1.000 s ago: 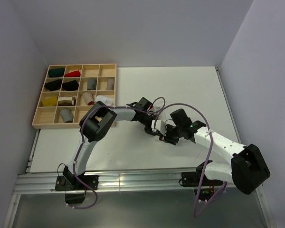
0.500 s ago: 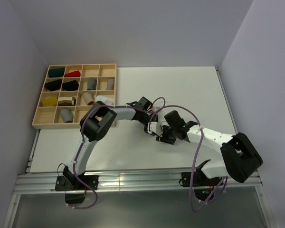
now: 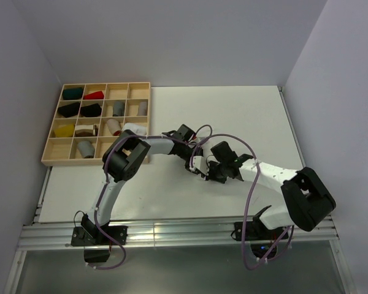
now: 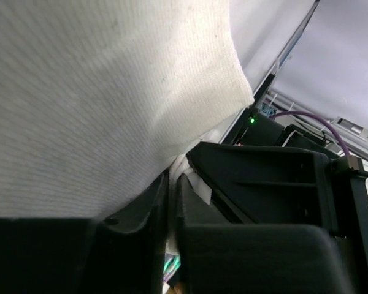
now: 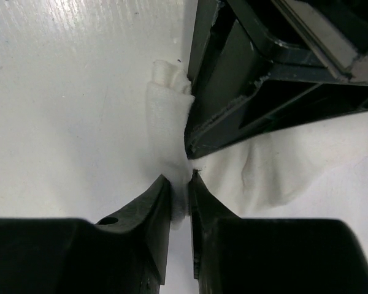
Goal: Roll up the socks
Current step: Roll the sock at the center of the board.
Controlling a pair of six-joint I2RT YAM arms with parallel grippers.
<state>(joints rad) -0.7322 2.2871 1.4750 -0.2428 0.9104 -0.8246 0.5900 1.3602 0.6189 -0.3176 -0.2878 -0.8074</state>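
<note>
A white sock (image 5: 167, 116) lies bunched on the white table, and its ribbed fabric (image 4: 98, 92) fills the upper left of the left wrist view. My right gripper (image 5: 180, 182) is shut on a fold of this sock, low at the table. My left gripper (image 4: 172, 177) has its jaws almost together with white sock fabric pinched in the narrow gap. In the top view the two grippers meet at mid-table, the left gripper (image 3: 194, 160) right beside the right gripper (image 3: 208, 173). They hide most of the sock there.
A wooden compartment tray (image 3: 49, 160) stands at the far left with small red, yellow, green, black and grey cloth bundles in it. The arms' purple cables loop over the table's middle. Grey walls close the table on the left, back and right.
My right gripper has moved down beside the left gripper and its jaws have shut on the white sock. The left arm has stayed about where it was.
</note>
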